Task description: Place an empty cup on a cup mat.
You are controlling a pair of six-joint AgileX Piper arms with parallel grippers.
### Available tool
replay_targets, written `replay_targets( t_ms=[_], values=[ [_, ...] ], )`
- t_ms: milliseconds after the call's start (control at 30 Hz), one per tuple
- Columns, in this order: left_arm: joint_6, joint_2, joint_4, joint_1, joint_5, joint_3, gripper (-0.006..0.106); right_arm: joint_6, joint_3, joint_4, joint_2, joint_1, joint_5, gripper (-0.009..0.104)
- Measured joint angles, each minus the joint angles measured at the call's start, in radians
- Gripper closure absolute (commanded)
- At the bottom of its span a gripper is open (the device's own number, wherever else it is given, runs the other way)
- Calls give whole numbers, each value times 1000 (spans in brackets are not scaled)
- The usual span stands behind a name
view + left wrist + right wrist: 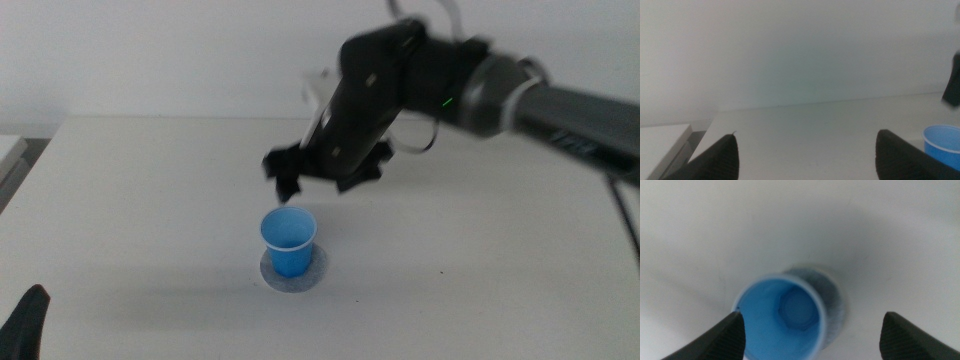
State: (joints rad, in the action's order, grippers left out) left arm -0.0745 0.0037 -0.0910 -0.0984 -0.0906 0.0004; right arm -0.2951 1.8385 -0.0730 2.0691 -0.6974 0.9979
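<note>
The blue cup (289, 240) stands upright on the grey cup mat (318, 270) near the table's middle. My right gripper (322, 180) hangs open and empty just above and behind the cup, not touching it. In the right wrist view I look down into the empty cup (782, 320), with the mat (830, 297) showing as a grey crescent past its rim, and my open jaws stand wide on either side. My left gripper (25, 320) waits at the bottom left corner, open and empty; its wrist view shows the cup (944, 142) far to one side.
The white table (150, 200) reaches back to a pale wall. A pale block (8, 155) sits off the table's left edge. The right arm (520, 100) spans the upper right of the middle view.
</note>
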Motion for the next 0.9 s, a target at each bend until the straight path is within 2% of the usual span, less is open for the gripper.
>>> replay_targets(
  t_ms=[133, 267, 400, 500, 633, 900],
  values=[
    [0, 0, 0, 0, 0, 0, 7, 50, 0, -17, -105, 71, 6, 11],
    [0, 0, 0, 0, 0, 0, 7, 109, 0, -26, -247, 194, 35, 11],
    [0, 0, 0, 0, 0, 0, 7, 117, -34, 9, -380, 317, 49, 11],
    [0, 0, 0, 0, 0, 0, 7, 121, -167, 39, -512, 400, -2, 11],
    [0, 0, 0, 0, 0, 0, 7, 123, -436, 73, -740, 477, -155, 11],
    [0, 0, 0, 0, 0, 0, 7, 123, -901, 107, -1128, 508, -447, 11]
  ],
)
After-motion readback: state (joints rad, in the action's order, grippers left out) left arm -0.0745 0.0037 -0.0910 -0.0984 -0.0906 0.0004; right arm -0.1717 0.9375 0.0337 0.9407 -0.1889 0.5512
